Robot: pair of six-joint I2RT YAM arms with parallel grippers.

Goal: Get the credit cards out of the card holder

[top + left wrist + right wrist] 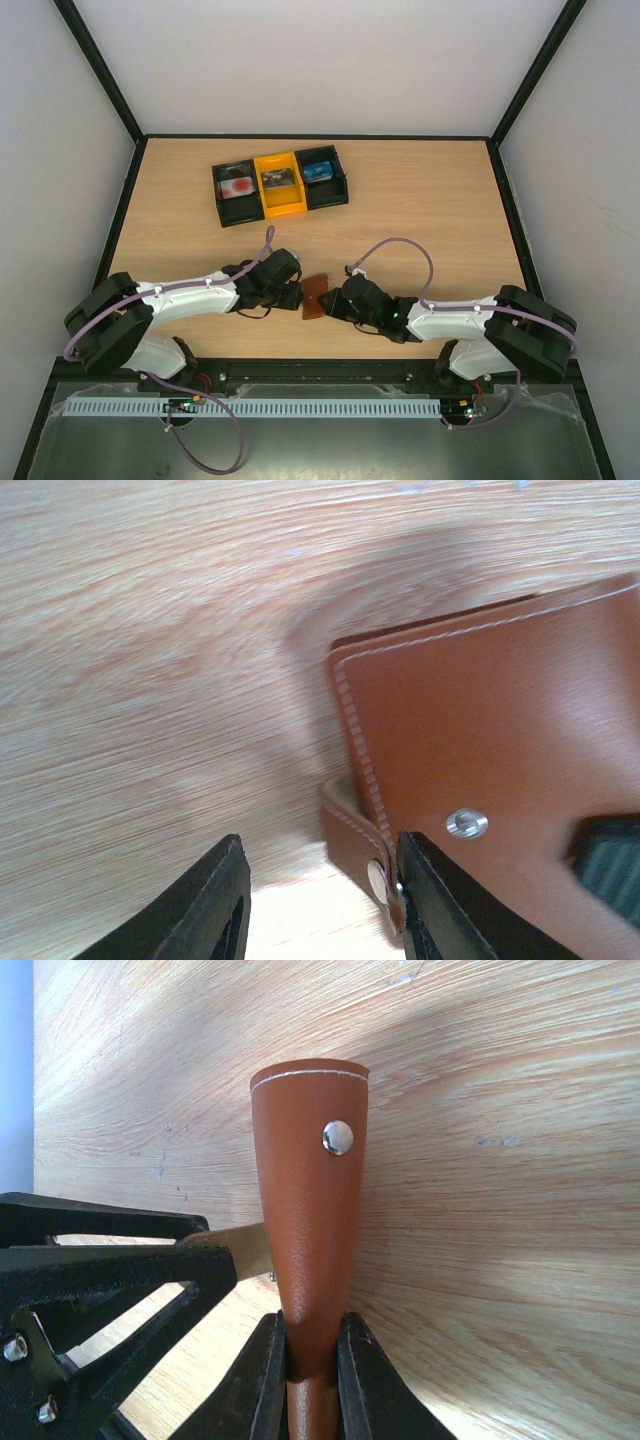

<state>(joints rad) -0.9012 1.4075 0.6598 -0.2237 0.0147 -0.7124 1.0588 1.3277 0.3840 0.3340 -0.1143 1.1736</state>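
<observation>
Right pincer [310, 1360] clamps card holder [308, 1190] | left pincer [320, 900] spread open around snap tab [355, 845] | best: pinch tab alone, peel outward against the right's grip.

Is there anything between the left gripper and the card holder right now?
Nothing visible. The open left gripper sits right at the card holder edge, its snap tab beside one finger, with bare table between them. The right gripper is clamped on the card holder.

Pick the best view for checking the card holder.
Left wrist: it shows the broad face of the card holder close up, with stitching and snaps clear. Right wrist shows it edge-on, pinched in the jaws of the right gripper. Top external shows only a small brown patch.
</observation>
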